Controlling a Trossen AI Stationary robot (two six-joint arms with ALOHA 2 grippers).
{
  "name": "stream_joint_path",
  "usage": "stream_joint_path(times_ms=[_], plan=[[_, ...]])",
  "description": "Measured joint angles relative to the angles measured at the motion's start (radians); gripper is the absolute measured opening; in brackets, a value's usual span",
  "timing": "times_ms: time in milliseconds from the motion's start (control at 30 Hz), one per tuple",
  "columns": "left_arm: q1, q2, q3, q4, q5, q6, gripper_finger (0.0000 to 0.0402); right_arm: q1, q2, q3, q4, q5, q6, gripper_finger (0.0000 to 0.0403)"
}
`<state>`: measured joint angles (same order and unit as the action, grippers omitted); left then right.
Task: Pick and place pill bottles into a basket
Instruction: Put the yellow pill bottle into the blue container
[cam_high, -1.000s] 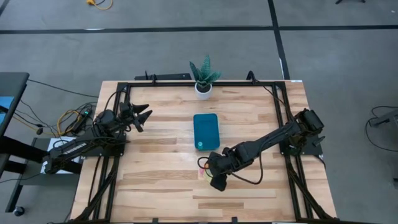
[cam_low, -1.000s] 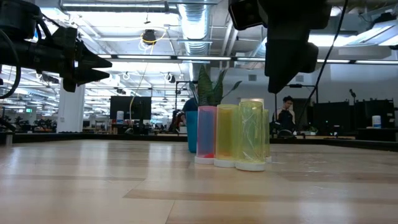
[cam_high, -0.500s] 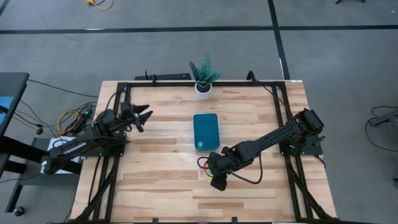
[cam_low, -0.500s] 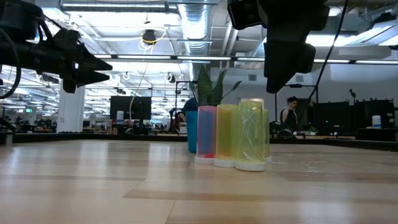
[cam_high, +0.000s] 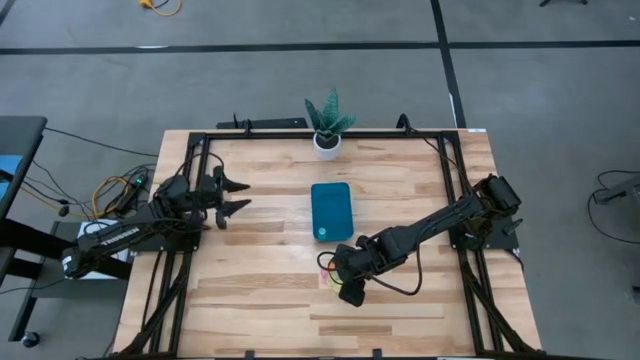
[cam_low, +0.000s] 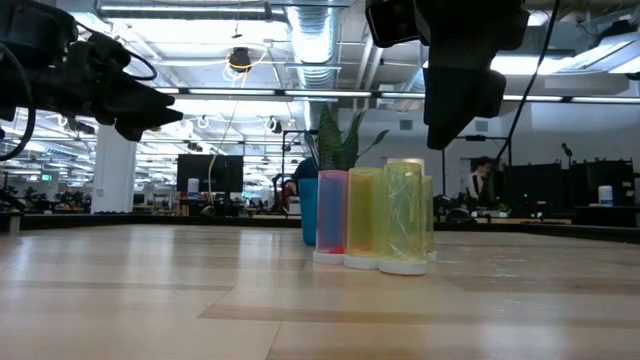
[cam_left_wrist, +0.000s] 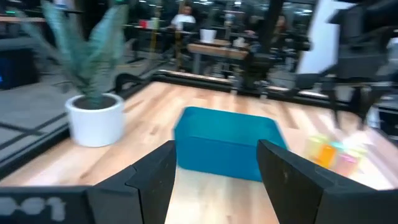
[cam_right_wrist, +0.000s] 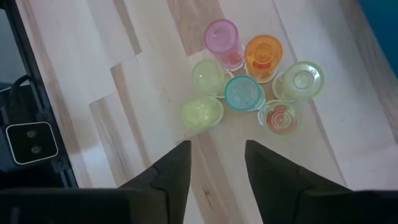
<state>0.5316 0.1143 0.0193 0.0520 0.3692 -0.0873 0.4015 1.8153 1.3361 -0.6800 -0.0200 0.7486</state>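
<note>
Since a second ago your left gripper (cam_high: 236, 195) has swung slightly, fingers spread, empty, at the table's (cam_high: 260, 300) left side. Right gripper (cam_right_wrist: 216, 163): fingers apart, hovering above seven upright bottles (cam_right_wrist: 244, 92) clustered together. Basket (cam_high: 331, 211): just beyond them, mid-table. Plant (cam_high: 327, 124): far edge.

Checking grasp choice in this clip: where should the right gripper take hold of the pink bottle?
The pink bottle stands upright at the cluster's edge, orange bottle beside it. Probably best: the right gripper, hovering open above, descends from overhead and closes its fingers on the upper body, across the free sides.
</note>
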Motion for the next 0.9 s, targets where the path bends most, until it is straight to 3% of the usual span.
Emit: stream_joint_path(times_ms=[233,533,900], plan=[[0.0,0.004,0.0,0.005,0.104,0.095,0.0213,0.0,0.0,0.0,0.0,-0.001,0.0,0.0146],[0.0,0.004,0.0,0.004,0.32,0.115,0.0213,0.0,0.0,0.0,-0.002,-0.002,-0.016,0.0143],[0.0,0.004,0.0,0.004,0.329,0.177,0.0213,0.0,0.0,0.0,-0.008,-0.005,-0.009,0.0144]])
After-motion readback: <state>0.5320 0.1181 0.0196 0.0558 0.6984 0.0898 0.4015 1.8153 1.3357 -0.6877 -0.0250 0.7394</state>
